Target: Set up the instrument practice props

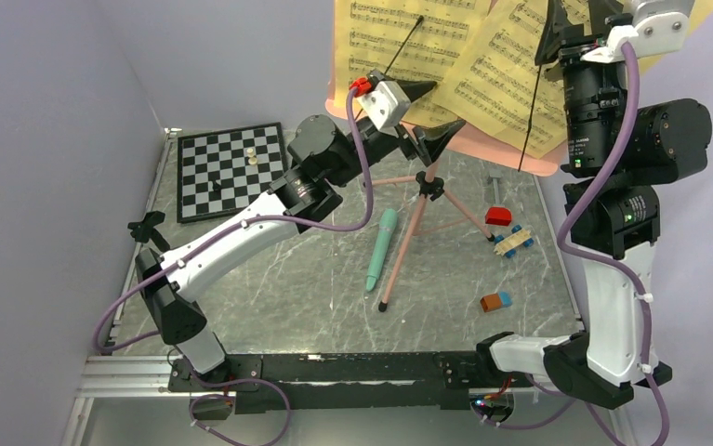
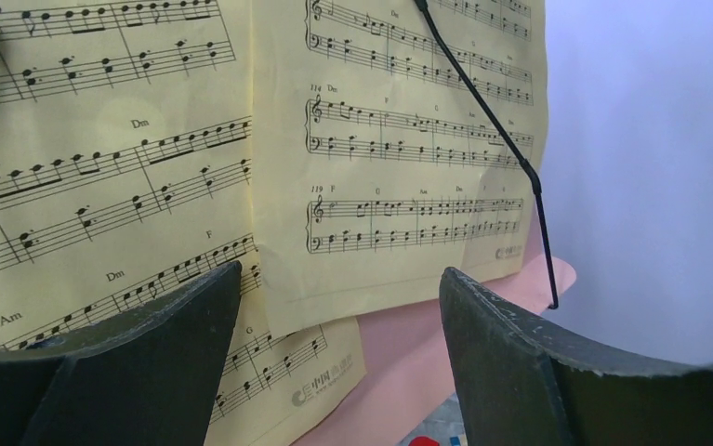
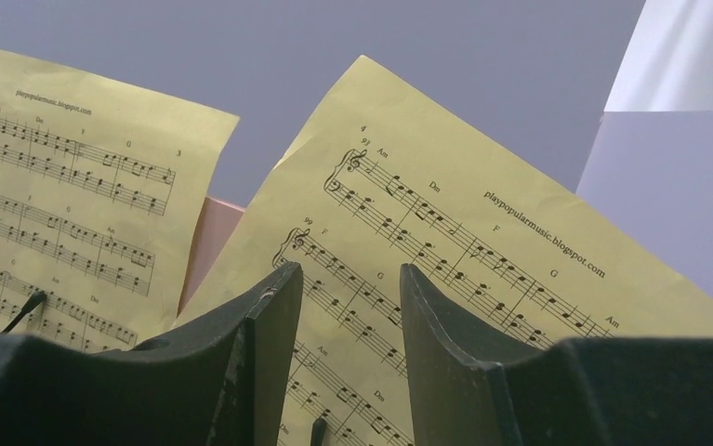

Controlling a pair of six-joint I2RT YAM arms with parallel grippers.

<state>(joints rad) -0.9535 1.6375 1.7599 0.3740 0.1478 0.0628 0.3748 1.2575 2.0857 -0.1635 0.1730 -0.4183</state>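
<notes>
The pink music stand (image 1: pixel 492 153) stands at the back of the table on thin tripod legs (image 1: pixel 408 237). Two yellow sheet-music pages (image 1: pixel 399 37) (image 1: pixel 510 74) overlap on it, each crossed by a black wire arm (image 2: pixel 492 121). My left gripper (image 1: pixel 445 107) is open at the stand's lower edge; between its fingers show the pages' bottom corners and the pink lip (image 2: pixel 427 344). My right gripper (image 1: pixel 575 23) is up at the tilted right page (image 3: pixel 464 214), jaws apart, with nothing seen gripped. The mint-green tube (image 1: pixel 380 249) lies flat on the table.
A chessboard (image 1: pixel 227 167) with a few pieces lies at the back left. A small black object (image 1: pixel 148 226) sits at the table's left edge. A red block (image 1: pixel 497 216), a blue-and-tan toy (image 1: pixel 513 242) and an orange-blue block (image 1: pixel 495 302) lie on the right.
</notes>
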